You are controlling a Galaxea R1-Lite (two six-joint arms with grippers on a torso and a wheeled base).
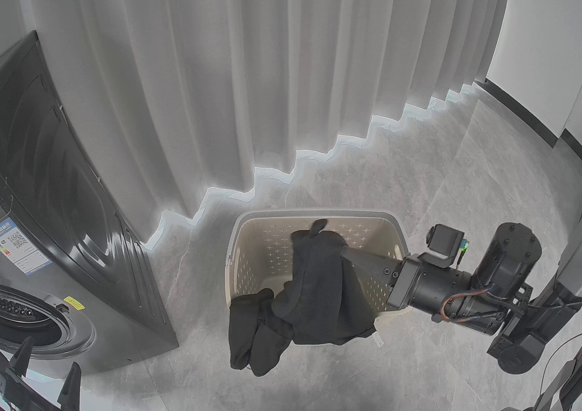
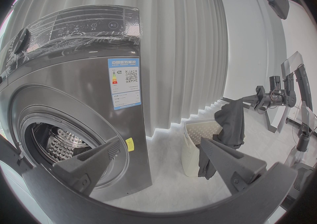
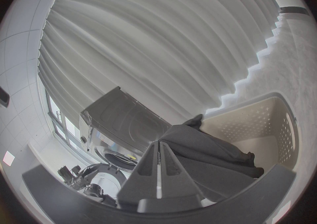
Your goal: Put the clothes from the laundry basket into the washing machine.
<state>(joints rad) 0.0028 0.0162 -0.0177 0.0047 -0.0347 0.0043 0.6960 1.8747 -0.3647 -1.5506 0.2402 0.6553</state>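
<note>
Two grippers are under your control. Your right gripper (image 3: 159, 148) has its fingers pressed together on a dark garment (image 1: 321, 291). The cloth is pinched at the tips and hangs down from them, with one small fold poking up past them.

Straight beneath that gripper sits the laundry basket (image 1: 242, 230), cream with perforated walls. The garment hangs down from the fingers across the basket's near rim. Its lower folds fall outside the wall on the side toward your left arm. You cannot tell from these views whether the lowest fold touches the floor (image 1: 461, 175).

Your left gripper (image 2: 160, 140) is spread wide and holds nothing. It is well apart from the basket and from the right gripper. Just ahead of its fingertips stands the washing machine (image 1: 60, 218), dark grey, with its round front opening uncovered. The perforated metal drum (image 2: 62, 145) shows inside, in line with the finger nearer the machine. The basket and the hanging garment lie beyond the other finger.

Behind both grippers a pleated white curtain (image 1: 242, 66) runs down to the pale stone floor, past the machine and the basket.
</note>
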